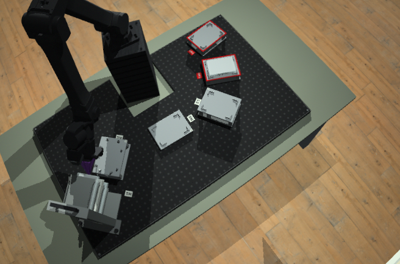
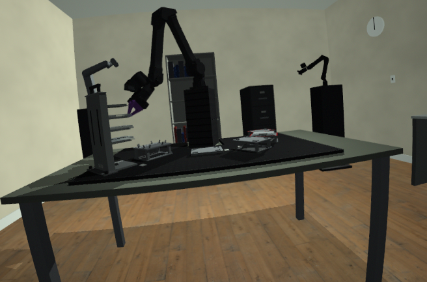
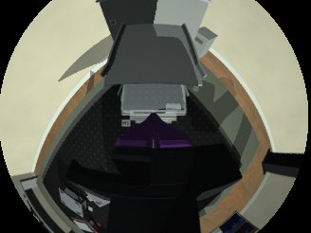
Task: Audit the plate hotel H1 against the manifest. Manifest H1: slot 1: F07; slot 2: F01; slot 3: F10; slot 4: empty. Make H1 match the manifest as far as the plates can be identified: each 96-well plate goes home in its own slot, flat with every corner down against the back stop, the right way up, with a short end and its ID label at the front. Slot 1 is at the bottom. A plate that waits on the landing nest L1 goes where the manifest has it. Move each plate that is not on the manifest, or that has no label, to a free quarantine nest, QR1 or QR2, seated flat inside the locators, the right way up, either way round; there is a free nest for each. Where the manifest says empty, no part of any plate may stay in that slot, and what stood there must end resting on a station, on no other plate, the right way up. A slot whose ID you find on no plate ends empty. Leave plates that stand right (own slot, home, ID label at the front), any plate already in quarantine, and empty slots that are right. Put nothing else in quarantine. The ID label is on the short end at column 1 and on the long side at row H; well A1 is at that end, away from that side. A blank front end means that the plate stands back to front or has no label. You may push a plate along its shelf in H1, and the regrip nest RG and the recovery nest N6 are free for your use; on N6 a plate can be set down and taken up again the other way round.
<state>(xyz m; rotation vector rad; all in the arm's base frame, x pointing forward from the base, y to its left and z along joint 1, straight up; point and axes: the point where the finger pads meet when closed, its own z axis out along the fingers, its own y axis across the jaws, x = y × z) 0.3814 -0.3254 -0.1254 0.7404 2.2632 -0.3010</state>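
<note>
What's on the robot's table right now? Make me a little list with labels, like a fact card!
Arm: one black arm, reaching toward the plate hotel
End effector: purple fingers shut, holding nothing, at the front of an upper shelf
Red-edged nests: two; the nearer one holds a pale plate, the farther one looks grey and bare
Grey nests: two plain ones mid-mat, one with pegs beside the hotel
Table: green, under a black dotted mat
</note>
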